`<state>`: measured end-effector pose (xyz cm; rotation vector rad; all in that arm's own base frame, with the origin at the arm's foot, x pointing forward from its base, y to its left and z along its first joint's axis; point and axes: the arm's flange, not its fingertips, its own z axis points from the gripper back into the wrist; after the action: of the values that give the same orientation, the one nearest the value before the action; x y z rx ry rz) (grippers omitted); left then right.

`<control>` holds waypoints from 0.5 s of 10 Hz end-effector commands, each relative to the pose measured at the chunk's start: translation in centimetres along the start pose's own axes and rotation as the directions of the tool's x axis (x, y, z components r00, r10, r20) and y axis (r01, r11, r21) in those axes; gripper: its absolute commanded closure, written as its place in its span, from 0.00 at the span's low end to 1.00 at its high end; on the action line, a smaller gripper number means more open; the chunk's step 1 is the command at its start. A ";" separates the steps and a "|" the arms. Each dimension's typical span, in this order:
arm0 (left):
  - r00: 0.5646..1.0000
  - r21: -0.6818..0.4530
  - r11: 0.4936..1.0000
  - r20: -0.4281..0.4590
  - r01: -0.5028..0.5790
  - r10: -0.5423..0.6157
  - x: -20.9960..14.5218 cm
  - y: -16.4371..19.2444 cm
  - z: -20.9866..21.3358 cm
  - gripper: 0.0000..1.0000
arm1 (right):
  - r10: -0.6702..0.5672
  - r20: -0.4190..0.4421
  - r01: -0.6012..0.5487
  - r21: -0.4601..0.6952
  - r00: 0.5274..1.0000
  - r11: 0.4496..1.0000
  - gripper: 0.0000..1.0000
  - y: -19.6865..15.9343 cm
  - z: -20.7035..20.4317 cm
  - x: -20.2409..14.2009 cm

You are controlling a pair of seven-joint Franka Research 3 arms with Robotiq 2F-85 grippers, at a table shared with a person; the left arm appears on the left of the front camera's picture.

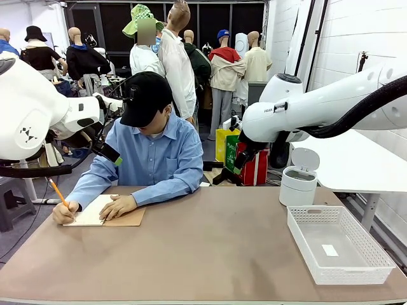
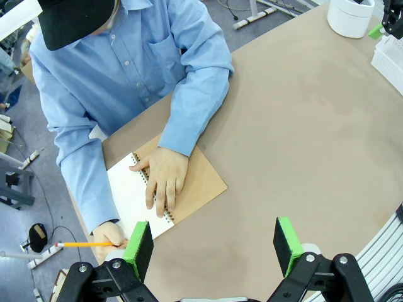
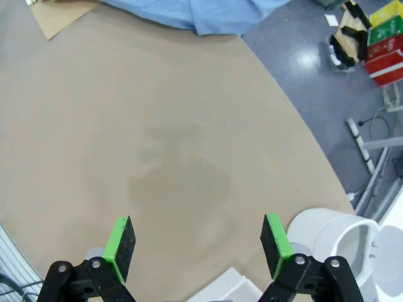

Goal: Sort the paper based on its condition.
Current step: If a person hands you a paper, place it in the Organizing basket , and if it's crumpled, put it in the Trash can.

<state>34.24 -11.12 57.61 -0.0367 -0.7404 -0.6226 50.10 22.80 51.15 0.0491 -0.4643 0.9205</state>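
Observation:
A person at the far side writes with a pencil [image 1: 58,192] on the white page of a spiral notebook [image 1: 95,211] with a tan cover, one hand flat on it. The same notebook [image 2: 182,189] lies below my left gripper [image 2: 213,248], which hangs open high above the table's left side [image 1: 113,156]. My right gripper [image 3: 198,244] is open too, with nothing between its green pads, and hovers high over the bare brown table near the far right [image 1: 239,164]. Loose paper is out of view.
A white mesh basket [image 1: 340,244] sits at the table's right front, with a small white label inside. A white lidded bin [image 1: 299,178] stands behind it, lid up, and appears again [image 3: 334,239] beside my right gripper. The brown table [image 1: 210,248] stretches between notebook and basket.

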 end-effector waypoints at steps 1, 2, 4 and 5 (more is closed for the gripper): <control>1.000 0.000 1.000 0.002 -0.001 0.001 0.0 0.1 0.1 0.00 | -0.014 -0.009 0.014 -0.014 1.000 1.000 0.00 0.1 -0.2 0.4; 1.000 0.000 1.000 0.002 -0.001 0.001 0.0 0.1 0.1 0.00 | 0.000 0.000 0.000 0.000 1.000 1.000 0.00 0.0 0.0 0.0; 1.000 0.000 1.000 0.002 -0.001 0.001 0.0 0.1 0.1 0.00 | -0.062 0.066 0.059 0.050 0.996 0.997 0.00 1.5 1.1 -0.7; 1.000 0.000 1.000 0.002 -0.001 0.001 0.0 0.1 0.1 0.00 | -0.078 0.077 0.074 0.053 0.994 0.996 0.00 2.2 1.7 -1.2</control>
<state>34.25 -11.12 57.61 -0.0367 -0.7403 -0.6226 48.89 23.43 52.05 0.1115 -0.4833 0.8846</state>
